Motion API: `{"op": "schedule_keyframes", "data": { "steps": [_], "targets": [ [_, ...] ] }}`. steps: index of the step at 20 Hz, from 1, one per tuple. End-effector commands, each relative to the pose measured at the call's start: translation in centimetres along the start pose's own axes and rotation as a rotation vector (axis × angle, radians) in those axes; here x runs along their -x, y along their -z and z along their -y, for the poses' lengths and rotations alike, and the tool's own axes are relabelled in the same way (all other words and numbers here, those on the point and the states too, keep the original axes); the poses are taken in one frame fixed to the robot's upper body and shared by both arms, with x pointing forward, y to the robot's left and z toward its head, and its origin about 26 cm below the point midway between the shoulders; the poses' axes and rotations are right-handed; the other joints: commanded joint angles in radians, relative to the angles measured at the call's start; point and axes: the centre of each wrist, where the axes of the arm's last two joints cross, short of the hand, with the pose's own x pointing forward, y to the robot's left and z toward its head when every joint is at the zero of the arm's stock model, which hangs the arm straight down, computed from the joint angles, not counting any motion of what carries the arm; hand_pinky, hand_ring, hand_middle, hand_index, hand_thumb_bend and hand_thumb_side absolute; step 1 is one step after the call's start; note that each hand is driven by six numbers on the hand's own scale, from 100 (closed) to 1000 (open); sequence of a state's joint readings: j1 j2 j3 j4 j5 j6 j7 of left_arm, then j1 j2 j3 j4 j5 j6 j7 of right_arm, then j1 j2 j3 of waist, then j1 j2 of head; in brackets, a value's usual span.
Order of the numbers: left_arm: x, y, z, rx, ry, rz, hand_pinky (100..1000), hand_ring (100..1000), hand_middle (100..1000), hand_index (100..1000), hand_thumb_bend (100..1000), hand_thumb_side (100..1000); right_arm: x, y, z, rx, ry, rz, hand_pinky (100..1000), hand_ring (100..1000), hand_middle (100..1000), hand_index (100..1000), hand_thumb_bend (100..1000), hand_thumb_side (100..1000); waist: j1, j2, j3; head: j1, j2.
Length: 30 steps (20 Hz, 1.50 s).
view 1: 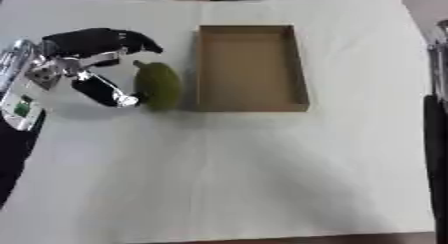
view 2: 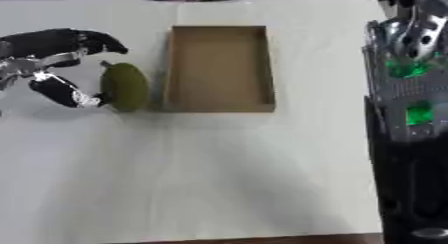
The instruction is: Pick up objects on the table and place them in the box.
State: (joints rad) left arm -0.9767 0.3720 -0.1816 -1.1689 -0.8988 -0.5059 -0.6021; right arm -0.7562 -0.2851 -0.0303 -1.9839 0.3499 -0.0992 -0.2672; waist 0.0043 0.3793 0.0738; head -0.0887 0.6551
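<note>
**Left hand cupped at green fruit beside box**

An oblong dark-green fruit with a small stem (view 1: 158,85) is seen lying on the white cloth-covered table (view 1: 227,178), at about 10 o'clock from the table centre. It lies just beside the left wall of the shallow rectangular brown cardboard box (view 1: 252,68), which sits open at roughly 12 o'clock; whether fruit and wall touch cannot be told. Nothing is seen inside the box.

The black and silver left hand (view 1: 87,63) is placed at 9 o'clock of the fruit. Its fingers (view 1: 131,39) are arched over the fruit's stem end and its thumb (view 1: 112,94) is set against the fruit's near left side. The hand is spread apart, curved around the fruit, not clamped on it.

The right arm is shown as a dark upright mass at 3 o'clock in the right eye view, with the right hand (view 2: 411,25) at its top; its finger state cannot be told.
</note>
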Motion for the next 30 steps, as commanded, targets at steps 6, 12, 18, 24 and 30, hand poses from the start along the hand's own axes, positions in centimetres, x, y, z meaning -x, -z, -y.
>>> {"op": "schedule_keyframes", "data": {
  "steps": [6,12,18,24,30],
  "targets": [
    [0.5,0.1,-0.2,0.066,0.026,0.006,969,1000,888,974,311,323,-0.6,0.6,0.3,0.024,0.011,0.030,676,313,578,724,100,555,0.001,-0.020,-0.006,0.004,-0.013],
    [0.7,0.2,0.5,0.097,0.034,-0.025,945,984,870,956,272,235,-0.5,0.5,0.3,0.033,0.016,0.026,676,311,574,721,100,556,0.003,-0.019,-0.008,0.005,-0.013],
    [0.5,0.2,0.6,0.062,0.002,-0.014,830,853,722,868,100,101,-0.4,0.4,0.3,0.035,0.015,0.021,677,311,574,720,100,557,0.005,-0.019,-0.007,0.004,-0.012],
    [-0.2,-0.3,-0.8,-0.023,-0.016,0.010,654,661,572,732,100,156,-0.4,0.3,0.4,0.039,0.010,0.015,678,311,573,720,100,558,0.005,-0.021,-0.003,0.002,-0.009],
    [-0.9,-0.9,-2.7,-0.138,-0.001,0.001,520,543,465,626,100,200,-0.4,0.4,0.5,0.048,0.004,0.019,677,314,571,719,100,559,0.004,-0.025,-0.002,0.005,-0.003]
  ]
}}
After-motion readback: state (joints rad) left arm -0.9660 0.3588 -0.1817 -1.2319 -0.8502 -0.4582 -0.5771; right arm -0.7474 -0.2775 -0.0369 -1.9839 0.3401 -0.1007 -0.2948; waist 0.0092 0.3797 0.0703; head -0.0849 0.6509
